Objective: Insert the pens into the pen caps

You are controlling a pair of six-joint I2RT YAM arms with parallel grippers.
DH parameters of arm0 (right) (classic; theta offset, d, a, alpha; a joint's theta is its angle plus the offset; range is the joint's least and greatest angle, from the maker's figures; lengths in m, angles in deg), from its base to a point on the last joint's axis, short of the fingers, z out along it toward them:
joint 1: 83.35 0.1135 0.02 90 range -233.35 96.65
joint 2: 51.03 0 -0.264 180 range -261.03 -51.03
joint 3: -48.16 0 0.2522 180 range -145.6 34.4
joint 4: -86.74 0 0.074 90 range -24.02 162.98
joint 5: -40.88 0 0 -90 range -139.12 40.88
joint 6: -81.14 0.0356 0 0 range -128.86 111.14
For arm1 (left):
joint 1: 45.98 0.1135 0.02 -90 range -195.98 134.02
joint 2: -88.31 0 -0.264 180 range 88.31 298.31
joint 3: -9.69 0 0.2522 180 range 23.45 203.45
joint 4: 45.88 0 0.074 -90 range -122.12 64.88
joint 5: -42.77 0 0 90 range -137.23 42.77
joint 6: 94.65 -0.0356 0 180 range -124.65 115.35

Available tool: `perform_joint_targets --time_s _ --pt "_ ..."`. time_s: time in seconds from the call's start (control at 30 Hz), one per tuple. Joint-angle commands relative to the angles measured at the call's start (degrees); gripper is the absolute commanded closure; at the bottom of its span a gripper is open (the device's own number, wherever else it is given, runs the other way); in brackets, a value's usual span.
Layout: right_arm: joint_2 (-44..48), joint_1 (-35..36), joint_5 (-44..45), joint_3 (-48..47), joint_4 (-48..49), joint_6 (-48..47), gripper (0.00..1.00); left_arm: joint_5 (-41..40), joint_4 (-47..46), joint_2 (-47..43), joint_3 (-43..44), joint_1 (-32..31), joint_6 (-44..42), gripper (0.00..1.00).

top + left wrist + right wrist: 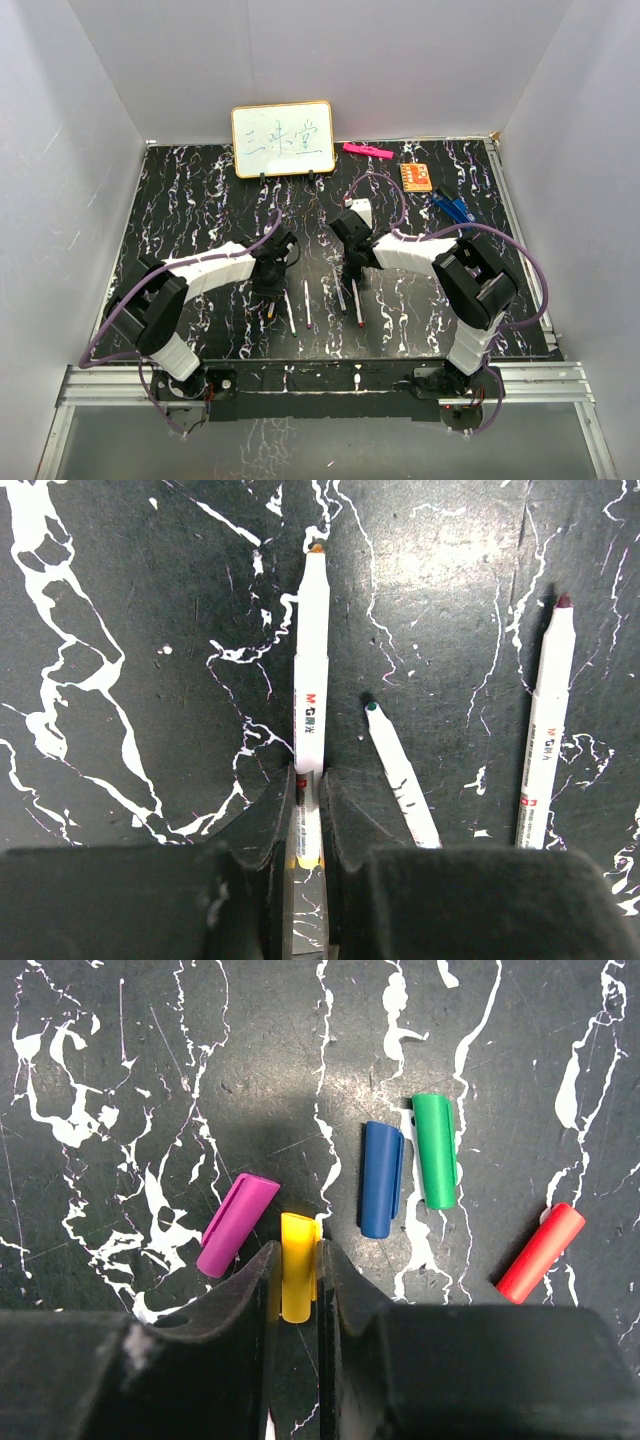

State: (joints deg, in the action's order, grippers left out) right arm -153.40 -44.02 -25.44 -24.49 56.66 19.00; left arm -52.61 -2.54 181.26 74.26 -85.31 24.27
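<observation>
My left gripper [308,785] is shut on the lower end of a white pen [311,650] whose orange tip points away from me; the pen lies along the table. Two more pens lie to its right, one green-tipped [400,770] and one dark-red-tipped [548,730]. My right gripper [297,1255] is shut on the yellow pen cap [298,1230], with a finger pressed to each side. Around it on the table lie the purple cap [236,1224], blue cap [380,1178], green cap [435,1150] and red cap [541,1253]. From above, both grippers [272,288] [352,268] hang low mid-table.
A small whiteboard [283,139] stands at the back. A pink marker [367,151], an orange card [416,177] and a blue object [455,208] lie at the back right. White walls enclose the black marbled table [180,200].
</observation>
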Motion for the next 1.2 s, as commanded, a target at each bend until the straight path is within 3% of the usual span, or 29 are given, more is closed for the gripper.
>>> perform_joint_targets --time_s 0.0,0.07,0.13,0.7,1.17 --pt "-1.6 0.1 -0.7 1.3 -4.9 0.7 0.9 -1.5 0.0 5.7 -6.2 -0.1 -0.5 1.0" --pt "-1.9 0.1 -1.1 1.5 -5.7 0.9 0.91 -1.6 0.1 5.3 -6.5 0.0 -0.4 1.0" --pt "-1.7 0.1 -1.8 1.9 -5.8 1.1 1.0 -1.6 0.1 5.0 -6.6 0.0 -0.3 1.0" --pt "2.1 0.1 0.6 -1.9 -6.4 0.3 1.0 -2.8 3.0 2.7 -3.5 0.0 -2.2 1.0" --pt "22.5 0.1 -2.5 1.0 6.2 -3.8 1.0 -5.7 4.8 -11.5 -1.5 -0.1 -2.9 1.0"
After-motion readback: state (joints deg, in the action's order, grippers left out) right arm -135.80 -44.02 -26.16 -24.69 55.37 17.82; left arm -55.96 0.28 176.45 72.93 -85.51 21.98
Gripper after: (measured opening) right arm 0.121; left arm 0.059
